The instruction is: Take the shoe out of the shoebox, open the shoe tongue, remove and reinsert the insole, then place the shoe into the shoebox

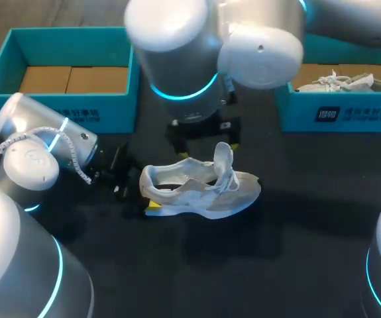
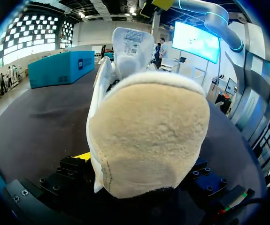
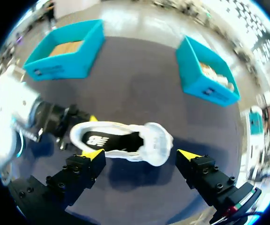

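1. The shoe (image 1: 200, 189), white and laced, is stood upright on the dark table (image 1: 296, 225) between the two boxes, with its toe turned to the robot's right.
2. Its heel is grasped low, near the sole, by the left pincer (image 1: 142, 193). One yellow tip is seen beside the sole, and the far finger is hidden behind the heel.
3. The right pincer (image 3: 140, 154) is held spread wide above the shoe, and nothing is touched by it.
4. The tongue (image 1: 223, 156) is lifted upright, and the dark insole (image 3: 109, 140) is seen lying inside the opening.
5. Only cardboard (image 1: 71, 79) is held in the left box (image 1: 64, 109). A second shoe (image 1: 346, 83) is held in the right box (image 1: 349, 114).
6. The shoe is judged light and soft. Its upper would likely fold under a squeeze, so the stiffer heel and sole are judged the better holds.
7. The insole is judged thin and floppy, and is best pinched at an edge inside the opening.
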Available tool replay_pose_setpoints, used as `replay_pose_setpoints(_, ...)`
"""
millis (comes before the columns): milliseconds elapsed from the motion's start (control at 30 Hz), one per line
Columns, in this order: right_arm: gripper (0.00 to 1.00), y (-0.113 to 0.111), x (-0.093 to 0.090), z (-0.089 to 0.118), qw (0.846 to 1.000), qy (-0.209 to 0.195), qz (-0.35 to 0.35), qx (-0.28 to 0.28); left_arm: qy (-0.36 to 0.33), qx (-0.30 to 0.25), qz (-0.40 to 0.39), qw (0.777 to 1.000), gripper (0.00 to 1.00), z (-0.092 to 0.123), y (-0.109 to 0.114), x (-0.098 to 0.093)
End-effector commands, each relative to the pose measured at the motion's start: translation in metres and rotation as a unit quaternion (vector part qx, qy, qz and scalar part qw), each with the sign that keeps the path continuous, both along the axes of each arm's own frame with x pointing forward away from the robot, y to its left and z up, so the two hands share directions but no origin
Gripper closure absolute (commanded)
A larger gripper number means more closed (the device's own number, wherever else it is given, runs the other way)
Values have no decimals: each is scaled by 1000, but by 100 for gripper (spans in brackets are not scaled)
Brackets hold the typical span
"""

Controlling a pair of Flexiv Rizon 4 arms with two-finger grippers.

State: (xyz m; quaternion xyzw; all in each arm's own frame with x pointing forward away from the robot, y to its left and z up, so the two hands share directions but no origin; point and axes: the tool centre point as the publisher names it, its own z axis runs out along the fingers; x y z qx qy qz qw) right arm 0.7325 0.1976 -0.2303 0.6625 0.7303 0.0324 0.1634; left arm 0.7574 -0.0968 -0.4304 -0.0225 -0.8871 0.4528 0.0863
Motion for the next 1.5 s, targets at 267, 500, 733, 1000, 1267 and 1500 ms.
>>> replay_pose_setpoints(267, 0, 13, -2, 7, 997, -35, 57, -35, 0, 1, 0, 1000, 100, -6, 0, 3)
replay_pose_setpoints(500, 0, 13, -2, 7, 997, -35, 57, -35, 0, 1, 0, 1000, 100, -6, 0, 3)
replay_pose_setpoints(733, 0, 27, 0, 3, 979, -43, 184, -81, 0, 1, 0, 1000, 100, -6, 0, 3)
replay_pose_setpoints(1000, 0, 39, -4, -3, 929, -36, 361, -70, 0, 1, 0, 1000, 100, -6, 0, 3)
replay_pose_setpoints(1267, 0, 22, -2, 2, 912, -31, 403, -66, 0, 1, 0, 1000, 100, -6, 0, 3)
replay_pose_setpoints(1500, 0, 7, -9, 6, 878, -21, 474, -61, 0, 1, 0, 1000, 100, -6, 0, 3)
